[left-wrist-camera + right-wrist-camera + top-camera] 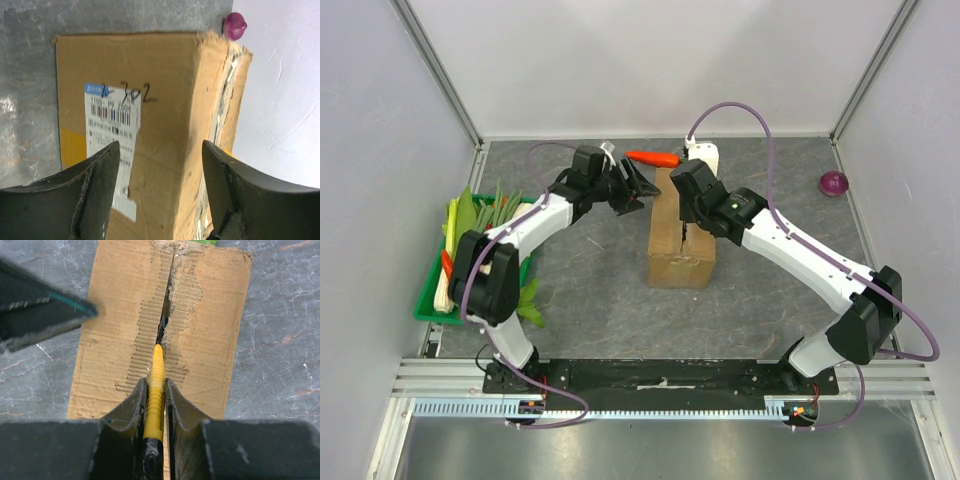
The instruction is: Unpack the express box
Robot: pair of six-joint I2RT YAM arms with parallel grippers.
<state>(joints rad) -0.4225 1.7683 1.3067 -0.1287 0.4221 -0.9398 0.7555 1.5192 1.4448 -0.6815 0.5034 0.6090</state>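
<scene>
The express box (682, 250) stands central on the tabletop (590, 300); the right gripper (156, 385) pinches a yellow tool (158, 362) over its torn top seam; the left gripper (160, 150) hangs spread beside its labelled side

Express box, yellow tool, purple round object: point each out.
express box (210, 340): right wrist view, right top flap.
yellow tool (156, 375): right wrist view, ribbed shaft.
purple round object (234, 26): left wrist view, its middle.
</scene>
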